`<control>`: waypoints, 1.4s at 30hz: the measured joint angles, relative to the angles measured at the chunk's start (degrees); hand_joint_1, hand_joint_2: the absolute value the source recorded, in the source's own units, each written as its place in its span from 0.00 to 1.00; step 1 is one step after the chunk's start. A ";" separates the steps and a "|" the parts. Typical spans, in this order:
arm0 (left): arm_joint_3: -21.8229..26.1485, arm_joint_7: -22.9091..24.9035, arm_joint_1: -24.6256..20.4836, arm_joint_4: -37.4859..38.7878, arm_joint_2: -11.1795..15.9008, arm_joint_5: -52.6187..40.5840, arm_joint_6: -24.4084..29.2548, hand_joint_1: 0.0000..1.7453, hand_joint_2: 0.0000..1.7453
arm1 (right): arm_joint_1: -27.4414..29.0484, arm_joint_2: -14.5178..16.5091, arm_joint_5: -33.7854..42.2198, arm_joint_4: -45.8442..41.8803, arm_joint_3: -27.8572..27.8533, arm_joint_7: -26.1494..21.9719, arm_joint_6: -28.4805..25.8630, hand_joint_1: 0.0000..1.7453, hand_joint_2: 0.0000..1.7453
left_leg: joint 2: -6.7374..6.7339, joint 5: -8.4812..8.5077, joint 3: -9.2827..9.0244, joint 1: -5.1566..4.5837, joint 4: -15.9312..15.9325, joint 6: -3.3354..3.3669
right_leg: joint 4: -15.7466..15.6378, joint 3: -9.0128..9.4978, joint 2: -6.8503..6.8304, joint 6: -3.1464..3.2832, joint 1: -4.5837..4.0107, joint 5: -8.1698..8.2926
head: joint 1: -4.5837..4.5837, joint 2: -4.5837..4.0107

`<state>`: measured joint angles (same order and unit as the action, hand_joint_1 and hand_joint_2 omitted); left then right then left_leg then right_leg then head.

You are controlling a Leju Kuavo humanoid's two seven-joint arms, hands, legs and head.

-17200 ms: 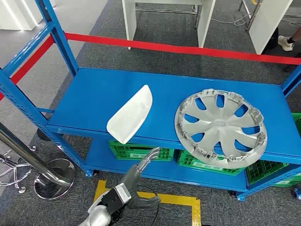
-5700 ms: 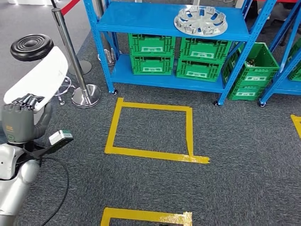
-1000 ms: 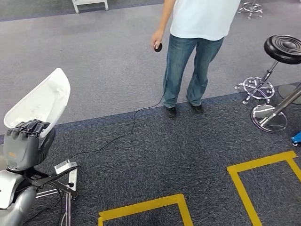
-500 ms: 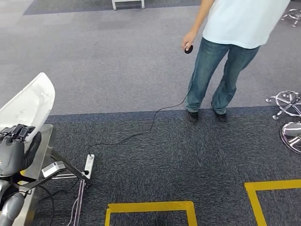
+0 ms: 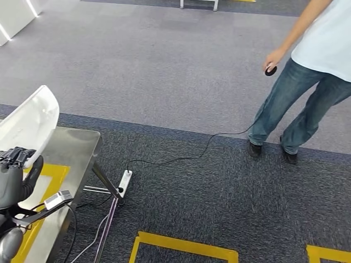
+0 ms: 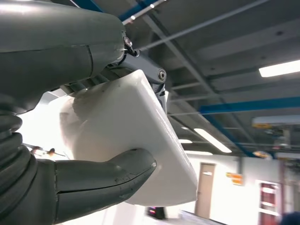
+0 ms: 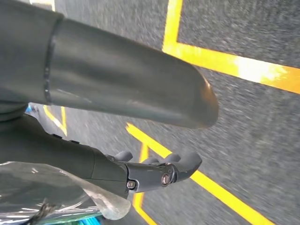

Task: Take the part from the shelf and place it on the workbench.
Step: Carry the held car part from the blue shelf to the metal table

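The white curved plastic part [image 5: 29, 123] is at the far left of the head view, held up by my left hand [image 5: 14, 175], whose dark fingers grip its near edge. Part and hand hang above the near corner of a steel workbench [image 5: 74, 150] marked with yellow tape. In the left wrist view the part [image 6: 141, 126] lies between the thick thumb [image 6: 106, 176] and the fingers behind it. My right hand [image 7: 155, 173] hangs over the carpet with its fingers apart and nothing in it.
A person [image 5: 314, 71] in jeans stands at the right, holding a small black device [image 5: 271, 70] with a cable [image 5: 186, 156] running across the carpet to a power strip [image 5: 124, 182] beside the workbench leg. Yellow floor tape [image 5: 182, 245] marks the dark carpet in front.
The camera has turned left: the workbench has come further into view under the part, and the person has slid to the right of the picture. My left hand still holds the part.
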<state>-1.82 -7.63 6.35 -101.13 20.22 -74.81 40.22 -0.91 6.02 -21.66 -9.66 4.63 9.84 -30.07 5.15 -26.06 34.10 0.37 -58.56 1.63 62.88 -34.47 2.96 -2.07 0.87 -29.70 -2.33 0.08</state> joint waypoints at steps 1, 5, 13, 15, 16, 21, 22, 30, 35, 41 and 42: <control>0.49 0.13 0.64 -0.48 0.10 0.21 0.01 1.00 1.00 | 0.02 -0.01 -0.27 0.02 0.25 0.10 0.02 0.00 0.00 | 0.68 -0.03 0.15 0.04 -0.13 -0.28 | -2.80 1.30 1.27 0.17 0.12 0.98 | -0.01 0.00; 2.28 0.22 2.50 -1.46 1.17 1.42 0.00 1.00 1.00 | -0.02 0.16 -0.71 0.06 1.01 0.20 0.00 0.00 0.00 | 2.50 0.30 0.81 0.36 -0.12 -1.77 | -4.95 2.81 0.63 0.92 0.14 0.88 | -0.08 -0.01; 2.01 0.09 -0.02 -0.83 2.13 1.72 -0.06 1.00 1.00 | 0.09 0.43 -0.50 0.06 1.21 -0.02 0.16 0.00 0.00 | -4.91 -4.39 6.49 0.45 -13.16 -3.24 | -5.44 3.79 -6.43 2.23 -0.10 0.33 | -0.79 -0.01; 1.65 0.16 -0.73 -0.46 2.21 1.46 -0.07 1.00 1.00 | 0.05 0.56 -0.21 0.06 1.20 -0.04 0.13 0.00 0.00 | -6.99 -1.05 2.42 0.13 -5.79 -2.79 | -5.43 4.21 -7.80 1.95 -0.28 0.00 | -0.80 -0.01; 1.45 0.19 -1.31 -0.26 2.21 1.26 -0.07 1.00 1.00 | 0.05 0.65 -0.09 0.06 1.19 -0.02 0.10 0.00 0.00 | -8.32 -0.25 0.82 -0.19 -2.70 -2.38 | -5.40 4.34 -8.43 1.72 -0.46 -0.19 | -0.82 -0.01; 0.73 -0.26 -2.91 0.42 1.93 0.33 -0.05 1.00 1.00 | -0.10 0.96 0.19 0.05 1.18 0.28 0.07 0.00 0.00 | -7.85 -0.22 -0.15 -0.54 0.27 -0.64 | -5.08 4.67 -9.88 0.37 -0.77 -1.31 | -0.39 0.00; 0.64 -0.53 -3.18 0.48 1.76 0.20 -0.04 1.00 1.00 | -0.09 0.98 0.29 0.04 1.17 0.28 0.07 0.00 0.00 | -7.17 -0.07 -0.25 -0.33 0.51 -0.27 | -3.60 4.03 -8.36 0.10 -0.67 -2.31 | -0.26 -0.01; 0.12 -1.88 -3.62 0.55 -0.13 -0.92 -0.03 1.00 1.00 | 0.51 0.96 0.71 0.04 1.11 0.24 0.09 0.00 0.00 | -0.75 -0.14 -0.37 0.10 0.33 -0.01 | 2.12 -1.04 -1.06 -0.19 -0.07 -0.86 | 0.23 -0.01; 0.17 -2.07 -3.28 0.54 -0.44 -0.60 -0.01 1.00 1.00 | 0.42 0.97 0.61 0.10 1.09 0.13 0.29 0.00 0.00 | 2.66 0.13 0.69 0.59 -0.01 -1.84 | -4.80 2.41 1.23 0.54 0.22 0.90 | 0.20 0.00; 0.30 -3.03 -3.51 0.55 -0.45 0.03 -0.02 1.00 1.00 | 0.44 1.00 0.45 0.10 1.00 0.35 0.81 0.00 0.00 | -4.34 -6.36 7.35 0.41 -14.00 -3.19 | -5.49 3.33 -3.84 2.09 0.13 0.72 | -0.49 -0.01; 0.29 -3.09 -3.47 0.55 -0.52 0.02 -0.02 1.00 1.00 | 0.46 1.00 0.44 0.10 0.99 0.39 0.80 0.00 0.00 | -4.56 -6.44 8.07 0.45 -15.51 -3.25 | -5.48 3.41 -4.71 2.11 0.09 0.58 | -0.51 -0.01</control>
<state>-1.53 -10.72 2.89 -100.59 19.70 -74.79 40.19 -0.45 7.02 -21.22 -9.55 5.62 10.23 -29.27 0.59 -32.50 42.17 0.82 -74.07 -1.62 57.40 -31.06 -1.75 0.03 0.96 -29.12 -2.84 0.07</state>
